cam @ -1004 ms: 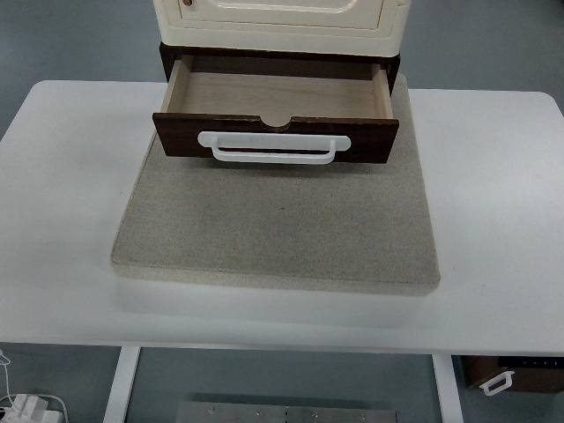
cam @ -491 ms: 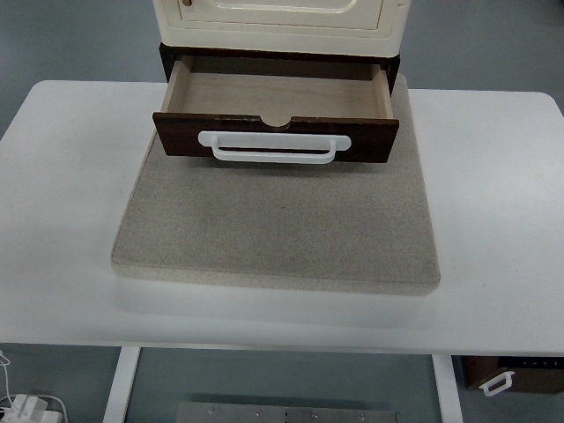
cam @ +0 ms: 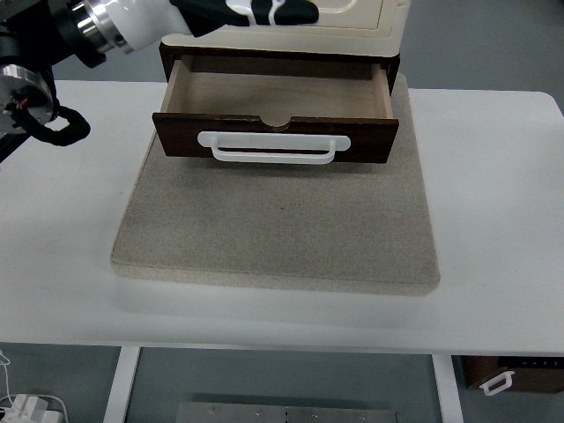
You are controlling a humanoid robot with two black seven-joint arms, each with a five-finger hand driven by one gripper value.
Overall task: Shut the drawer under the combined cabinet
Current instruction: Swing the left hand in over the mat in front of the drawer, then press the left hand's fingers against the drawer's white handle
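Observation:
The dark brown drawer [cam: 275,137] stands pulled out from under the cream cabinet [cam: 370,18] at the top middle. Its front carries a white bar handle [cam: 274,147], and its pale wooden inside [cam: 275,92] holds nothing. My left arm [cam: 106,26] comes in from the upper left corner. Its black and white hand [cam: 256,12] hovers over the cabinet front, above and behind the drawer, partly cut off by the top edge. It touches neither the drawer nor the handle. The right arm is out of view.
Cabinet and drawer rest on a grey mat [cam: 278,229] lying on a white table [cam: 493,203]. A black cable loop [cam: 62,128] hangs from the left arm over the table's left side. A dark box with a white handle [cam: 507,379] sits on the floor at lower right.
The left arm and hand have come into view at the top left, reaching over the cabinet. The drawer has not moved.

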